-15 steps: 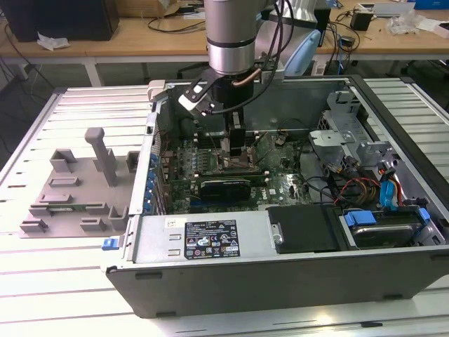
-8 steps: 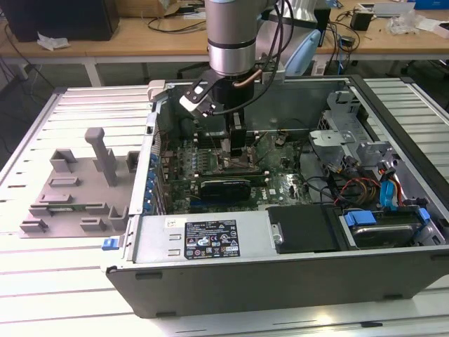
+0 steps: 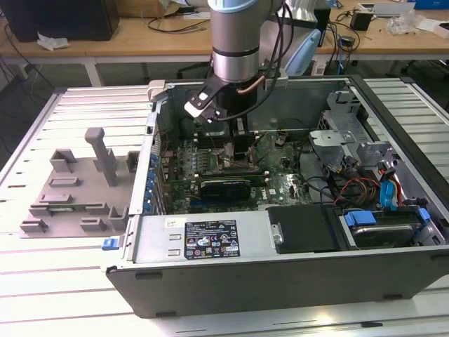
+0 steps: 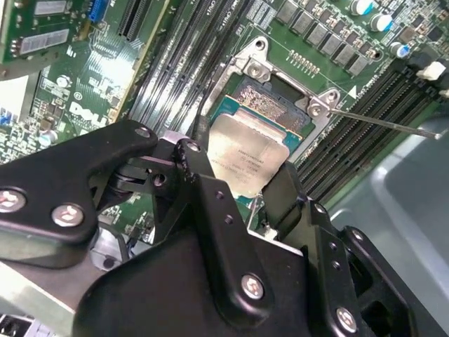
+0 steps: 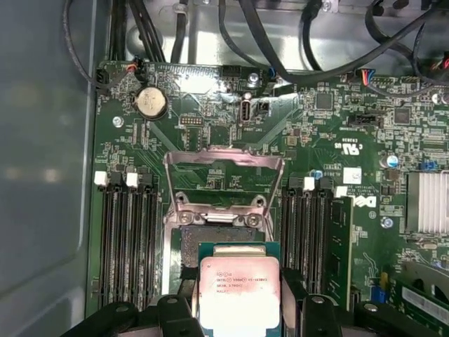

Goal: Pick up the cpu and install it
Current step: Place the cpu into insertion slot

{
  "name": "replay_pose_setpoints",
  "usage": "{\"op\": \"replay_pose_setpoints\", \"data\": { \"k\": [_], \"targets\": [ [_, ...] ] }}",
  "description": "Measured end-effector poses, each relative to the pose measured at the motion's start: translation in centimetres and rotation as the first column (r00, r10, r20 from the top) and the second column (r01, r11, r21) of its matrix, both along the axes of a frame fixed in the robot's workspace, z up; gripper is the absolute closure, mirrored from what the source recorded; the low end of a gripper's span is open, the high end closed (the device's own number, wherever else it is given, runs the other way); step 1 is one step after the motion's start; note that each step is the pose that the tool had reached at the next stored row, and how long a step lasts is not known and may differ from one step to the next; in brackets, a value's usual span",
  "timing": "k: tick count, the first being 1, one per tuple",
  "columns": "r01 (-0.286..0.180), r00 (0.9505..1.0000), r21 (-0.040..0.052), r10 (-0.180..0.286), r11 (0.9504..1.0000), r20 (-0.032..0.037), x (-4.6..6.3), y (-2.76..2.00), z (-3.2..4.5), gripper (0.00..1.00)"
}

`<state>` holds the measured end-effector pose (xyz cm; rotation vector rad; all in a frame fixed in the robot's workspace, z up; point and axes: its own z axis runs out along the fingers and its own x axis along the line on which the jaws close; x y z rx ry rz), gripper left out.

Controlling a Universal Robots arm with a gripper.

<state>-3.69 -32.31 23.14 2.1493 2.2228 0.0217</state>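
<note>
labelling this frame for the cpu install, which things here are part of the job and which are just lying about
Part of the job:
cpu, gripped by the gripper
open socket, right by the cpu

Just lying about:
grey tray, outside the computer case
coin battery
blue cables
heatsink

The exterior view looks from high in front of the open computer case [image 3: 210, 242] on the worktop [image 3: 63, 298], angled down into it from moderate distance. The first wrist view faces squarely down on the socket [image 5: 223, 210] inside that case, close above it. The second wrist view slants at the socket [image 4: 280, 91] past the gripper [image 4: 237, 172]. Both wrist views share the socket and the cpu [image 5: 240, 293] over it.
</note>
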Motion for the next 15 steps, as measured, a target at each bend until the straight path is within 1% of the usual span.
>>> {"op": "replay_pose_setpoints", "data": {
  "k": [3,5,7,10,15],
  "targets": [
    [0.006,1.0000,-0.0003,-0.006,1.0000,0.0000,0.0,0.10,-0.47,0.45],
    [0.009,1.0000,-0.0005,-0.009,1.0000,0.0000,0.0,0.32,-0.63,0.45],
    [0.012,0.9999,-0.0002,-0.012,0.9999,0.0001,0.0,0.65,-0.85,0.45],
    [0.019,0.9998,-0.0007,-0.019,0.9998,0.0000,0.0,0.70,-1.76,0.45],
    [0.026,0.9997,-0.0007,-0.026,0.9997,0.0000,0.0,0.83,-2.59,0.45]
  ]
}}
